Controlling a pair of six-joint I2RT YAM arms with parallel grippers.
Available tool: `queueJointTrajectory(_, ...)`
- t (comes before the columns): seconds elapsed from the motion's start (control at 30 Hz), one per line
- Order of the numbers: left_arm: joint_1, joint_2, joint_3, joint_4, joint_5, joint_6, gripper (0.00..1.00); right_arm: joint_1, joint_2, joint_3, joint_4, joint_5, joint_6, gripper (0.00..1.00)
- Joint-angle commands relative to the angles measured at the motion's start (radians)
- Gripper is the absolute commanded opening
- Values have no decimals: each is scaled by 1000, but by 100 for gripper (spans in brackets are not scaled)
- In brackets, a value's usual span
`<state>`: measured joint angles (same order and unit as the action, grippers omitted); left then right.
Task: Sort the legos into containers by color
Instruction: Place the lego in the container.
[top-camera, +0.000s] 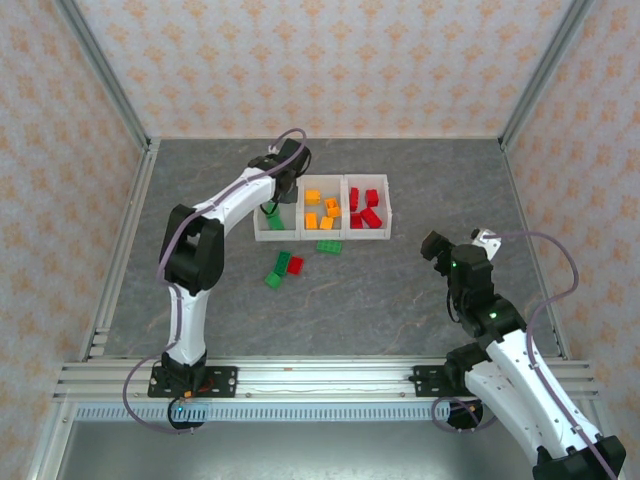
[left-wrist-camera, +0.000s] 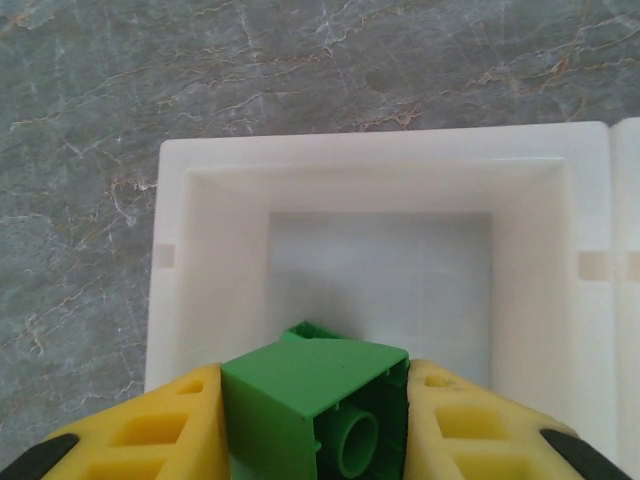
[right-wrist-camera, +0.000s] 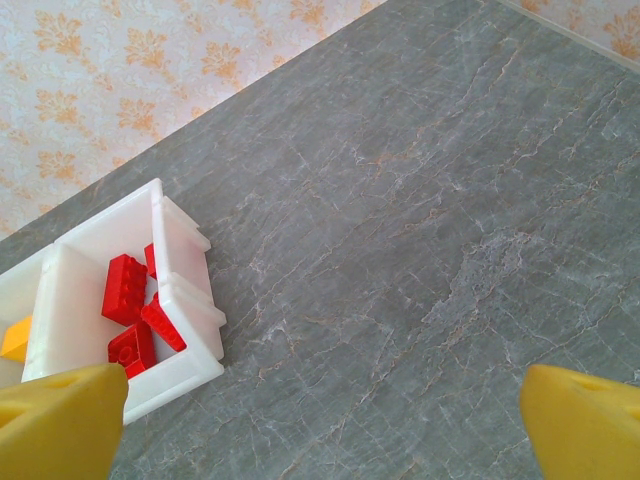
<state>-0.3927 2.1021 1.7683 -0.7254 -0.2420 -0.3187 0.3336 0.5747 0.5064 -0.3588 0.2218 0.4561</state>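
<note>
A: Where the worktop (top-camera: 420, 170) runs toward its far edge, what is seen?

B: A row of three joined white containers (top-camera: 320, 238) is set near the middle of that far edge. Orange bricks (top-camera: 322, 208) are gathered in the middle bin, and red bricks (top-camera: 364, 208) in the bin nearest the right edge.

A: How is the left hand (left-wrist-camera: 315, 425) held?

B: It is poised over the left bin (left-wrist-camera: 380, 150). Its yellow fingers (left-wrist-camera: 150, 430) are pinched on a green brick (left-wrist-camera: 290, 400), which is gripped by its sides above the bin's open top. A scrap of green is seen just beyond the brick, lower in the bin; what it belongs to cannot be told.

A: Are any pieces lying outside the bins?

B: Three loose green bricks (top-camera: 280, 262) are scattered on the worktop, just on the near side of the row. A loose red brick (top-camera: 295, 264) is placed just beside one of them.

A: And the right hand (right-wrist-camera: 320, 425)?

B: It is held spread wide above the grey worktop toward the right edge, well apart from the row.
</note>
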Motion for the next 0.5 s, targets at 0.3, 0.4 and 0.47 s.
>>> queueJointTrajectory(0.3, 42, 103, 74, 56, 21, 15, 37, 2, -4, 5, 1, 38, -7, 100)
queueJointTrajectory(0.4, 43, 129, 89, 63, 21, 12, 37, 1, -4, 6, 0, 39, -7, 100)
queueJointTrajectory(0.47, 43, 148, 108, 51, 21, 7, 37, 2, -4, 6, -2, 41, -8, 100)
